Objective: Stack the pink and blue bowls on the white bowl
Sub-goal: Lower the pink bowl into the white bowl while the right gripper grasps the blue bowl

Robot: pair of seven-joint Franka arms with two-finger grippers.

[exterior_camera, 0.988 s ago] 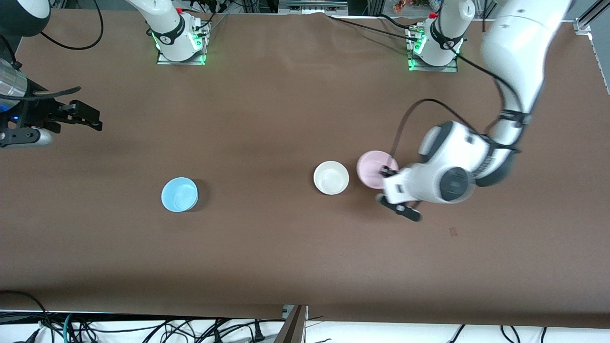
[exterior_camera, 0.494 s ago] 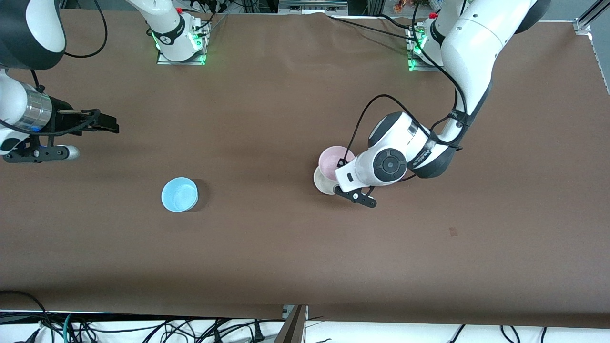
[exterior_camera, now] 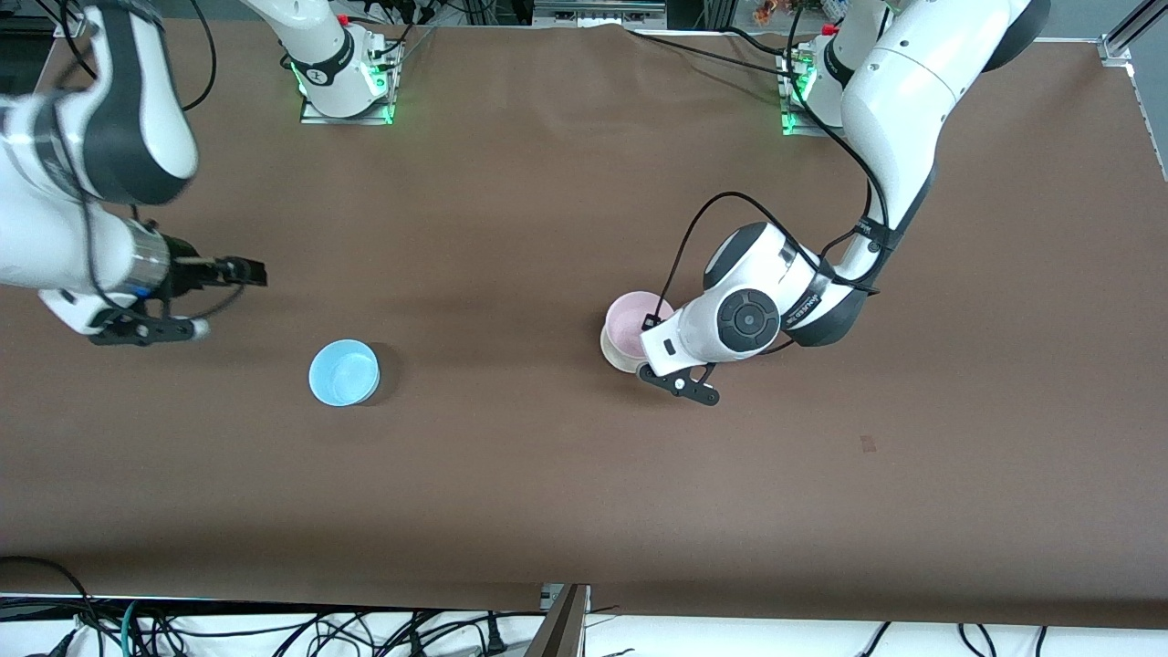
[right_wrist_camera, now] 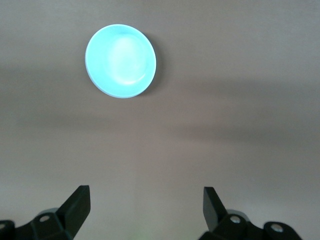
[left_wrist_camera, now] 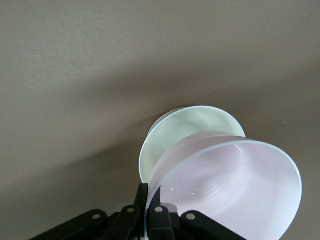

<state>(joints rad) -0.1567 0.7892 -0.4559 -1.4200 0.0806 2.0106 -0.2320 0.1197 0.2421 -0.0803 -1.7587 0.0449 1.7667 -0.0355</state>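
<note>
Left claw (exterior_camera: 650, 321) pinching pink bowl (exterior_camera: 631, 321) by its rim, tilted, over white bowl (exterior_camera: 617, 354) mid-worktop. Best to level, center, lower gently, then let go. Right claw (exterior_camera: 245, 272) wide, above worktop near blue bowl (exterior_camera: 343, 372).

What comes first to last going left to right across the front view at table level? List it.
Right gripper, open, above the table toward the right arm's end → blue bowl → white bowl, with the pink bowl over it, pinched by its rim in the shut left gripper.
</note>
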